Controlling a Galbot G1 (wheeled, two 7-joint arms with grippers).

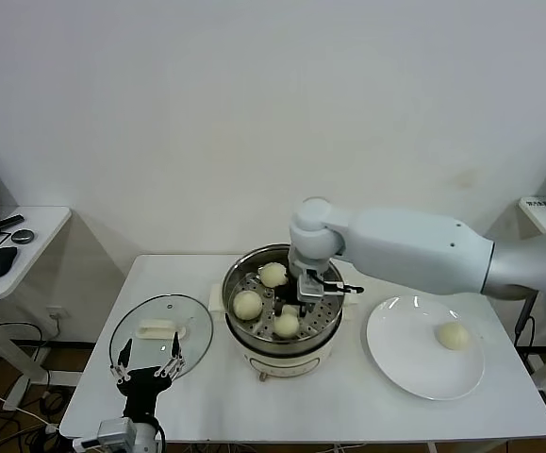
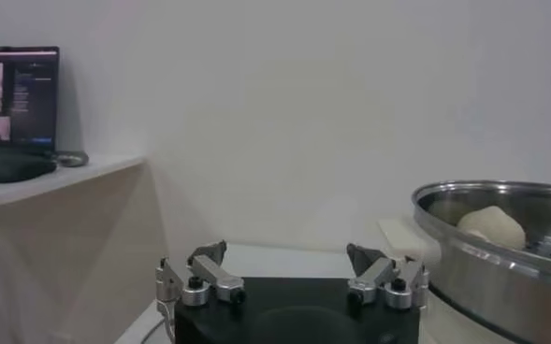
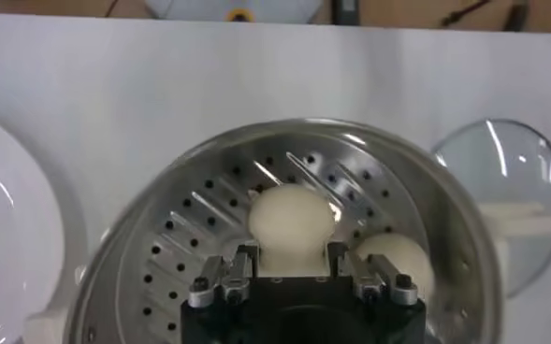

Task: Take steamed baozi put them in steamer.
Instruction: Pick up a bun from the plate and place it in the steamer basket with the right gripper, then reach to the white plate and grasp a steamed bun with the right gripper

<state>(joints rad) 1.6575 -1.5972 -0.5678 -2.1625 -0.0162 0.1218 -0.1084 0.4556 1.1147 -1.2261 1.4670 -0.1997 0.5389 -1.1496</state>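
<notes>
right arm reaches in from the right edge of the head view, forearm level across the upper middle of the frame, wrist bent straight down into the steamer (image 1: pixel 282 307) at centre frame. right gripper (image 1: pixel 299 300) sits low inside the pot, over the perforated tray. in the right wrist view its fingers (image 3: pixel 240 269) flank a steamed baozi (image 3: pixel 292 221) resting on the tray; jaws parted and close on either side of the bun, but whether they press it i cannot tell. a second bun (image 3: pixel 398 261) lies just beside, toward the pot wall

head view count: three buns in the steamer, one at the back (image 1: pixel 273 275), one at the left (image 1: pixel 248 305), one at the front (image 1: pixel 287 325). fourth bun (image 1: pixel 453 335) sits on the white plate (image 1: pixel 400 354), lower right of frame, well apart from the pot

left gripper (image 1: pixel 148 363) parked at lower left of the head view, hanging near the front edge of the glass lid (image 1: pixel 150 311), fingers spread and holding nothing; left wrist view shows both fingertips (image 2: pixel 210 252) wide apart, pot rim (image 2: pixel 500 201) at that frame's right
</notes>
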